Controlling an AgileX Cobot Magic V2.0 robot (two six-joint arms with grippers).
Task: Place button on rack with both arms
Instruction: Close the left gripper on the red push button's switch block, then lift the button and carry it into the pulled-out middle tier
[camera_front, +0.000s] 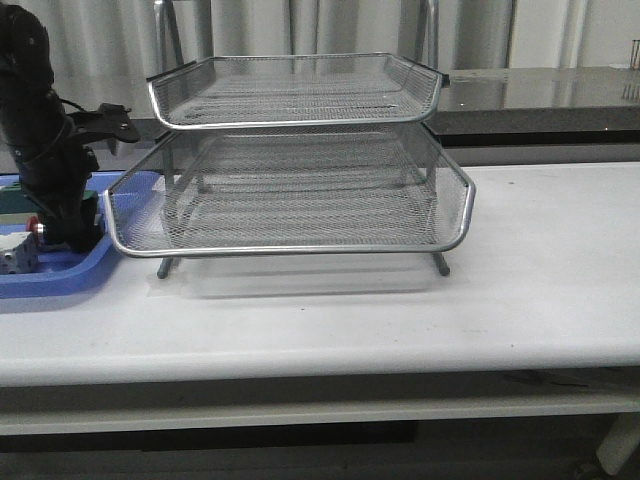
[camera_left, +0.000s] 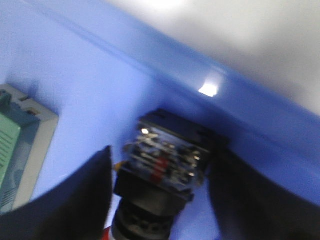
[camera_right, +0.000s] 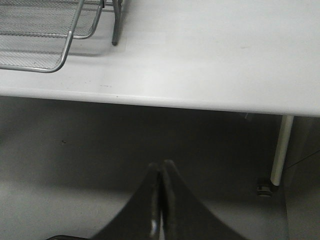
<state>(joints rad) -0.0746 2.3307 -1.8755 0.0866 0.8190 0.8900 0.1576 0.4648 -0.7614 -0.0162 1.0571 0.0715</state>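
The button (camera_left: 162, 167) lies in the blue plastic tray (camera_left: 90, 85), its black rear block pointing away from the wrist and a sliver of its red head at the picture's edge. My left gripper (camera_left: 162, 156) is open, with one black finger (camera_left: 75, 200) on each side of the button and a narrow gap at each side. In the front view the left gripper (camera_front: 62, 232) is down in the tray (camera_front: 60, 272), left of the rack (camera_front: 300, 180). My right gripper (camera_right: 161, 167) is shut and empty, higher than the table top.
A green block in a grey frame (camera_left: 17, 145) lies in the tray beside the left finger. A white part (camera_front: 12, 256) sits at the tray's left. The rack's lower tray corner (camera_right: 45, 45) and a table leg (camera_right: 281, 150) show in the right wrist view.
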